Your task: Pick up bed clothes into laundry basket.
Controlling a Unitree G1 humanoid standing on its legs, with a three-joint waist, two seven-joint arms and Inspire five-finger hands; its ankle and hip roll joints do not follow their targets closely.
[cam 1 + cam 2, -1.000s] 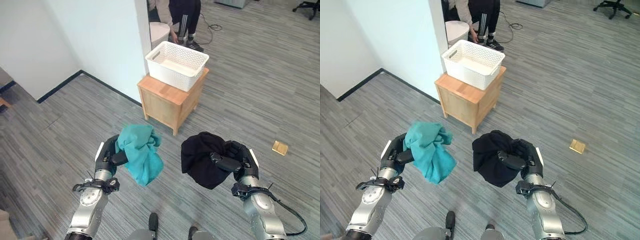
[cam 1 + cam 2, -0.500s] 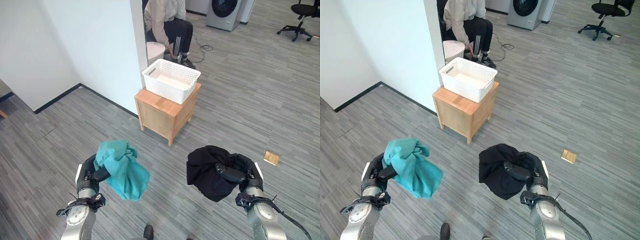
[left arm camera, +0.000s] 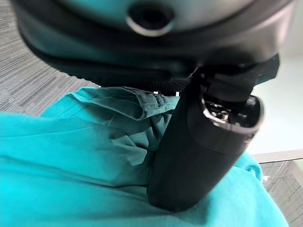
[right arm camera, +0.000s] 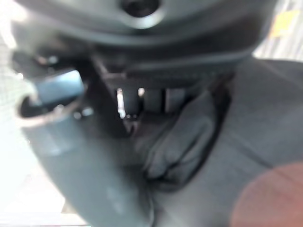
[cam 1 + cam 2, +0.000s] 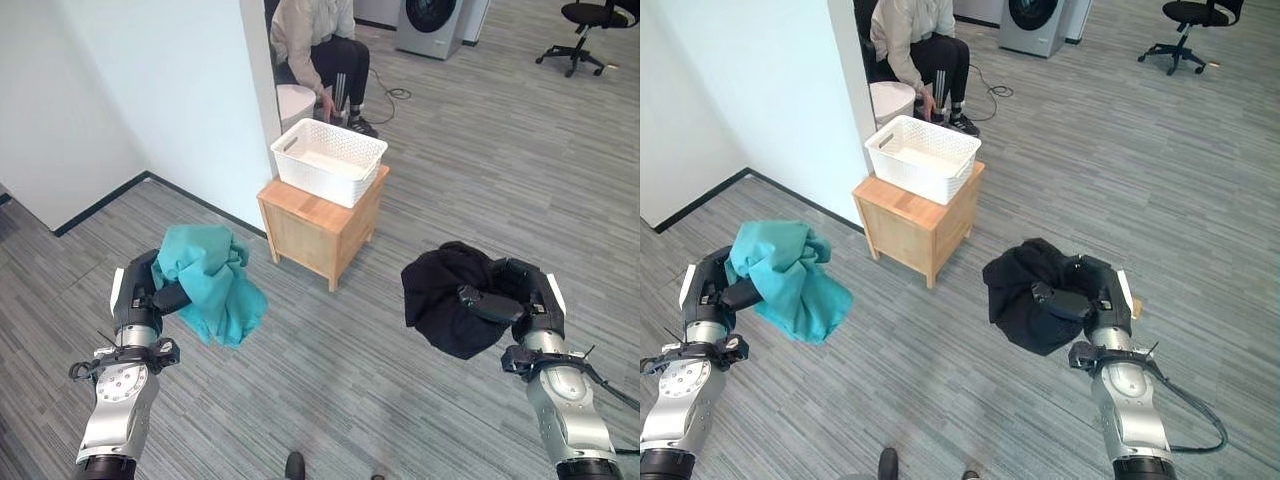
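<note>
A: What is each hand carrying?

B: The left hand (image 5: pixel 150 296) is curling round a bunched teal cloth (image 5: pixel 208 282), thumb pressing into its folds; the right hand (image 5: pixel 515 297) is clutching a black garment (image 5: pixel 447 298).

A: How are they handling?

B: Soft, light and limp, I'm judging, so gripping the bunched middle is keeping loose ends from trailing.

A: And the basket?

B: The white laundry basket (image 5: pixel 329 161) is sitting ahead of both hands, well apart, on a wooden cabinet (image 5: pixel 320 227); a person (image 5: pixel 318 45) is sitting beyond it.
</note>
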